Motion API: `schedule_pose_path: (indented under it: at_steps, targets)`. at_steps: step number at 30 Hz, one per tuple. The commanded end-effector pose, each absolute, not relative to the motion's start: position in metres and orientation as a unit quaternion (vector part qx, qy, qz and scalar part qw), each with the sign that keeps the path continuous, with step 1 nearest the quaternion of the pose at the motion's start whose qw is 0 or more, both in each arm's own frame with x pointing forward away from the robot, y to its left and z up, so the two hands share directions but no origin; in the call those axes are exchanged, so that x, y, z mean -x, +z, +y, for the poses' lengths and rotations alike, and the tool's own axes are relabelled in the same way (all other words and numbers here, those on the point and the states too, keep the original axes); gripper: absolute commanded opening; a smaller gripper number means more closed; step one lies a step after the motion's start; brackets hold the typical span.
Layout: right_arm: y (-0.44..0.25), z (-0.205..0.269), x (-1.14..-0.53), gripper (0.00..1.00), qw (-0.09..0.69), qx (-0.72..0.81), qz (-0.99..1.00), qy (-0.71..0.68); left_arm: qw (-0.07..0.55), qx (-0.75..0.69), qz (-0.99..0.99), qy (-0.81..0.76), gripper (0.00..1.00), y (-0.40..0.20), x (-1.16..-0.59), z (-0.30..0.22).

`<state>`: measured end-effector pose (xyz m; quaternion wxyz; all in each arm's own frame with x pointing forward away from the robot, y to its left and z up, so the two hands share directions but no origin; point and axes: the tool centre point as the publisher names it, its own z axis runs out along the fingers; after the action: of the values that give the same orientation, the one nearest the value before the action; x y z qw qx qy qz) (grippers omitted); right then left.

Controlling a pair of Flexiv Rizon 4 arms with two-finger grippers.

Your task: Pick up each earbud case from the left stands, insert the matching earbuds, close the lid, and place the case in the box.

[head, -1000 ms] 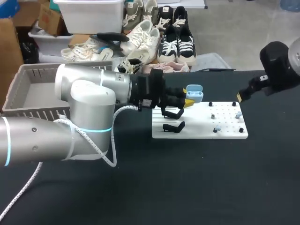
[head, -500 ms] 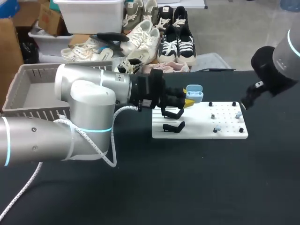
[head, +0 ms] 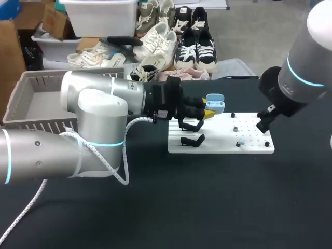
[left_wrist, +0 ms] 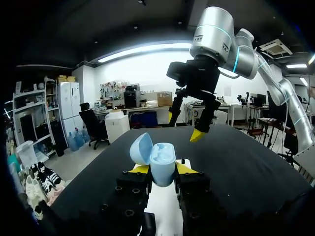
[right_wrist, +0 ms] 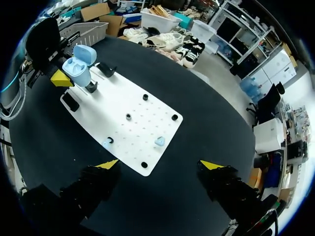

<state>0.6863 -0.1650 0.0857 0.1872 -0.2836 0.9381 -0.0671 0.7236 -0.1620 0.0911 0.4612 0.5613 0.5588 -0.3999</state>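
The left gripper [left_wrist: 162, 169] clamps the light blue plastic earbud case [left_wrist: 161, 160], lid open, over the far left of the white pegged board [head: 218, 142] on the black table [head: 207, 207], while the right gripper [right_wrist: 160, 164] hangs spread above the board's right end and the grey slatted basket [head: 36, 104] sits far left.
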Motion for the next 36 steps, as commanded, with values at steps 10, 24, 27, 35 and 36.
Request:
schedule_pose_path:
  at_steps: [10, 24, 27, 35, 36]
  targets:
    - [0.054, -0.157, -0.702, 1.0, 0.163, 0.263, 0.949, -0.053, 0.464, -0.56, 0.559, -0.398, 0.0, 0.091, -0.722, -0.162]
    - [0.041, -0.158, -0.707, 0.91, 0.152, 0.242, 0.957, -0.052, 0.464, -0.56, 0.559, -0.398, 0.0, 0.091, -0.722, -0.162]
    - [0.039, -0.158, -0.71, 0.87, 0.149, 0.244, 0.957, -0.054, 0.464, -0.56, 0.559, -0.398, 0.0, 0.091, -0.722, -0.162]
    - [0.033, -0.158, -0.715, 0.81, 0.139, 0.236, 0.96, -0.059, 0.464, -0.56, 0.559, -0.398, 0.0, 0.091, -0.722, -0.162]
    - [0.033, -0.159, -0.715, 0.76, 0.139, 0.233, 0.961, -0.059, 0.464, -0.56, 0.559, -0.398, 0.0, 0.091, -0.722, -0.162]
